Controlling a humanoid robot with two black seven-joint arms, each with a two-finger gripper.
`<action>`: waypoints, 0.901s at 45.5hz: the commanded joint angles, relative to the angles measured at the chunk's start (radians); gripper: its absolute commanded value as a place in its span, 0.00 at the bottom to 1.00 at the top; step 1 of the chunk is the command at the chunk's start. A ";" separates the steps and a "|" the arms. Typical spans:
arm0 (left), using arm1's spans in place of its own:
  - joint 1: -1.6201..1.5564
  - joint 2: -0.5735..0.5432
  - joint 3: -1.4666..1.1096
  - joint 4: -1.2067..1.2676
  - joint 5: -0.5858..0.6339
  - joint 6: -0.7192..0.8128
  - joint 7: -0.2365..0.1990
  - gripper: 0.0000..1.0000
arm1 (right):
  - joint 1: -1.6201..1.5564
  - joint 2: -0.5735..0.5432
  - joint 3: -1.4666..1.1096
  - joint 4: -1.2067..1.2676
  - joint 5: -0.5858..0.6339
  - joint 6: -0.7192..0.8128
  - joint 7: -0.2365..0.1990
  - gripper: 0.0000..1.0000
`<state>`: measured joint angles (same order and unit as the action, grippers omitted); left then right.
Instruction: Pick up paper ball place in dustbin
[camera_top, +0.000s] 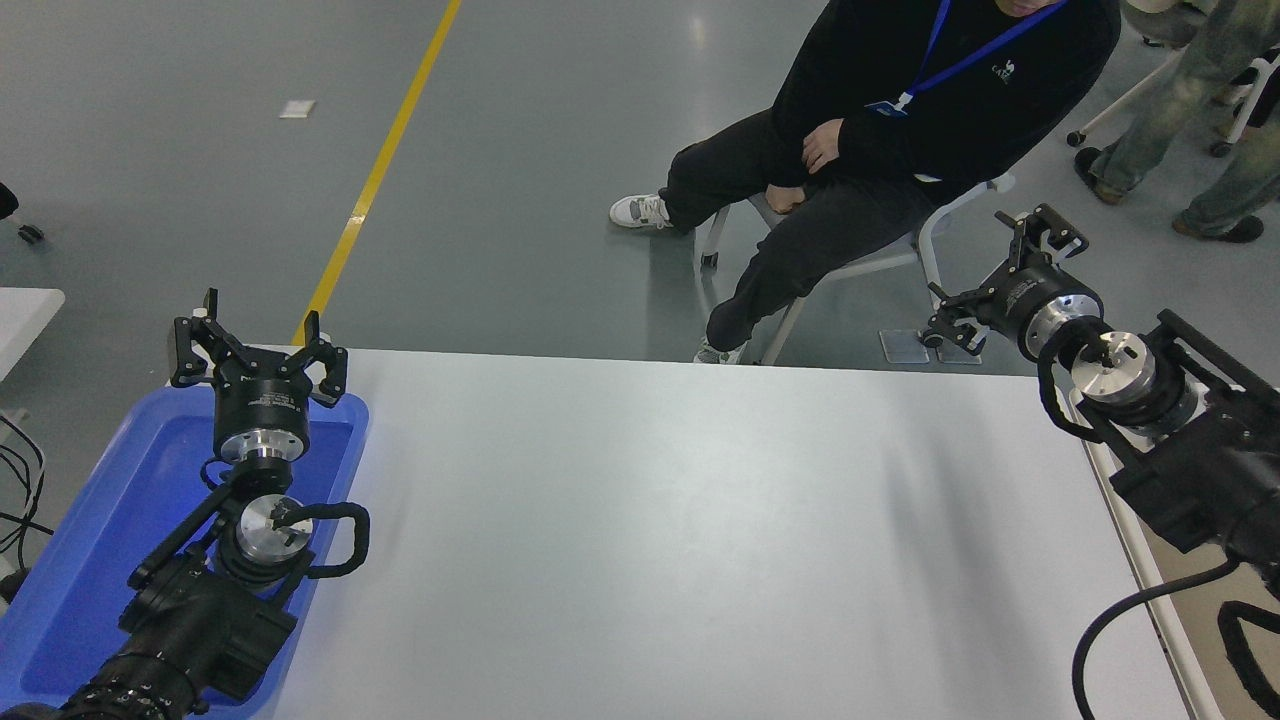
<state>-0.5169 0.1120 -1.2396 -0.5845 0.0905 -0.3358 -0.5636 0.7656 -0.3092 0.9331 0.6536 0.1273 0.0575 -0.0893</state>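
Note:
No paper ball shows anywhere in the head view. The dustbin (1150, 590) is a cream-beige bin at the table's right end, mostly covered by my right arm; only a strip of its rim and tan inside shows. My right gripper (985, 285) is open and empty, raised above the table's far right corner. My left gripper (257, 350) is open and empty, parked over the far end of the blue tray (90, 540) at the lower left.
A white table (660, 530) fills the middle. A seated person in black (900, 120) on a wheeled chair is just beyond the far edge, close to my right gripper. Another person's legs (1200, 120) stand at the top right.

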 joint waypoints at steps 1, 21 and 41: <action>0.000 0.000 0.000 0.000 0.000 0.000 -0.001 0.99 | -0.052 0.059 0.021 0.004 0.067 0.077 0.000 1.00; 0.000 0.000 0.000 0.000 0.000 0.000 0.001 0.99 | -0.131 0.094 0.088 -0.014 0.081 0.176 0.008 1.00; 0.000 0.000 0.000 0.000 0.000 0.000 0.001 0.99 | -0.157 0.102 0.101 -0.058 0.080 0.208 0.010 1.00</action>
<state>-0.5170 0.1120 -1.2394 -0.5844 0.0905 -0.3357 -0.5639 0.6271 -0.2117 1.0266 0.6252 0.2070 0.2333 -0.0803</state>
